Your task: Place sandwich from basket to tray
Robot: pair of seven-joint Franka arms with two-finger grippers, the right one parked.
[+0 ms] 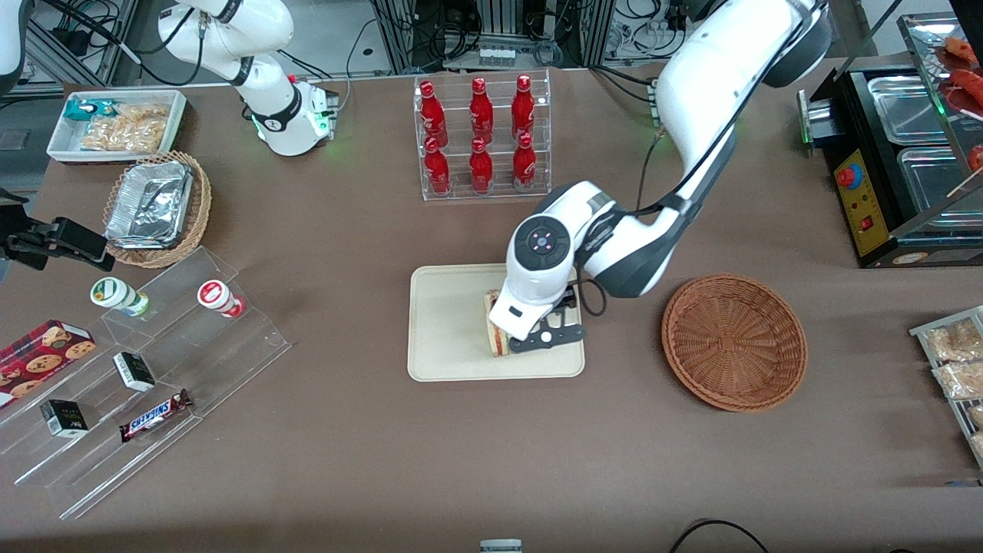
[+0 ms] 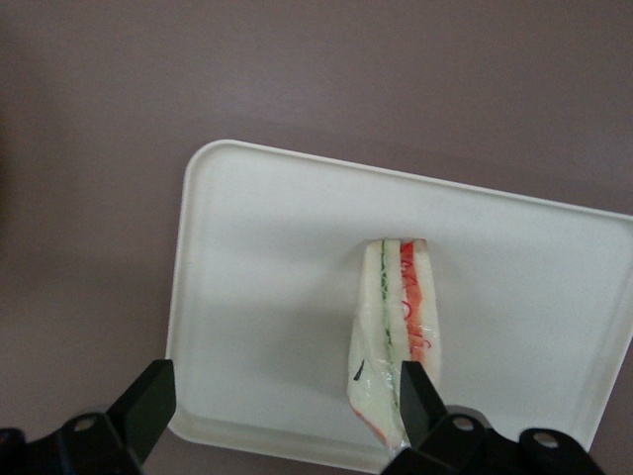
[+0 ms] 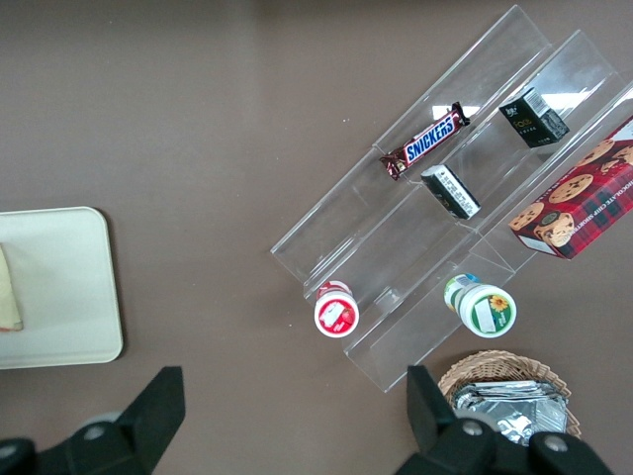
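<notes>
A: Brown worktop [image 1: 491,461], bearing beige tray [image 1: 445,346] at centre; beside it, toward the working arm's end, wicker basket [image 1: 733,342].

B: On tray: wrapped sandwich [image 2: 396,336], standing on edge, filling stripes showing.

A: Above tray: gripper [image 2: 282,401], fingers spread wide, one fingertip [image 2: 415,391] just beside sandwich, other well apart.

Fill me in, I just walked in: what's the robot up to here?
The left arm is moving a sandwich from the wicker basket to the beige tray. The sandwich now sits on the tray, and the basket is empty. The gripper hovers right over the sandwich, fingers spread open.
</notes>
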